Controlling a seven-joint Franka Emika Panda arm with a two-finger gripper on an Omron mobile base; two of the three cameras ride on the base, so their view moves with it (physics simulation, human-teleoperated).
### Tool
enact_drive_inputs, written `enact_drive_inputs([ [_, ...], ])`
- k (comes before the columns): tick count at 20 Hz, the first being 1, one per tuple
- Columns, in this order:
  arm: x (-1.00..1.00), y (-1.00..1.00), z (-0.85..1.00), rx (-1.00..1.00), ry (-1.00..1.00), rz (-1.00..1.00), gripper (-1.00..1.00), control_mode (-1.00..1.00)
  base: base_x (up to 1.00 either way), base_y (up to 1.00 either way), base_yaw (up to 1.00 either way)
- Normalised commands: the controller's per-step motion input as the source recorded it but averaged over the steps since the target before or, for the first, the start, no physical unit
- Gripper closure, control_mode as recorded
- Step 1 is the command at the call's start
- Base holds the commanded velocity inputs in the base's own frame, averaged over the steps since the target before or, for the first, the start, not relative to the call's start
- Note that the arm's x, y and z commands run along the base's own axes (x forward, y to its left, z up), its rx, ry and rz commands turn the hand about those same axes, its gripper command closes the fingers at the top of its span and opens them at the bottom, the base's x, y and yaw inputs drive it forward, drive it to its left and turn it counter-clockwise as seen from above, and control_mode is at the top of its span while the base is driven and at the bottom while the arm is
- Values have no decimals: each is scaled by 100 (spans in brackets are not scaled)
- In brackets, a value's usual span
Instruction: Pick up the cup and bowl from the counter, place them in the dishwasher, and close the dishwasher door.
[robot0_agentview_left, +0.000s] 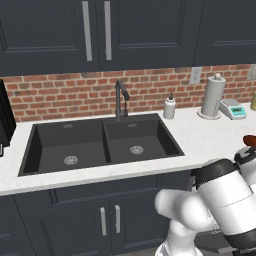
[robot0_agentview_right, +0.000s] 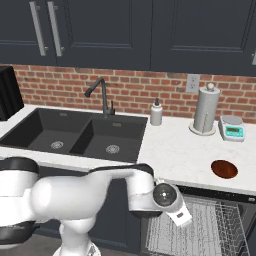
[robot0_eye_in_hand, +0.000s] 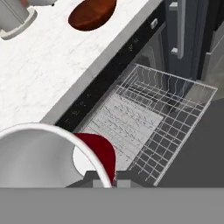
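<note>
Up on the counter (robot0_agentview_right: 175, 150), the bowl (robot0_agentview_right: 224, 169) sits near the front edge, right of the sink (robot0_agentview_right: 75, 132) and forward of the paper towel roll (robot0_agentview_right: 206, 109) and scale (robot0_agentview_right: 231, 128); the left base view catches just a sliver of it at the right edge. From the right base view the dishwasher (robot0_agentview_right: 210, 225) stands open below the bowl, its rack (robot0_agentview_right: 200, 227) pulled out, with the arm's wrist low in front of it. Looking down, the hand view shows the cup (robot0_eye_in_hand: 94, 153) pressed close against the camera, directly above the rack, its white rim looming large. The gripper (robot0_eye_in_hand: 105, 180) seems clamped on the cup, though the fingertips are mostly hidden behind it. The door (robot0_eye_in_hand: 197, 144) lies folded down beneath the rack.
</note>
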Motion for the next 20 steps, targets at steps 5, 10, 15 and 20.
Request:
enact_drive_inputs([
  [5, -37, -12, -48, 0, 2, 19, 100, -100, 0, 0, 0],
  [10, 1, -46, -50, 0, 6, 24, 100, -100, 0, 0, 0],
  [15, 1, -42, -59, 0, 0, 28, 100, -100, 0, 0, 0],
  [20, 0, -55, -42, 0, -4, 30, 100, -100, 0, 0, 0],
])
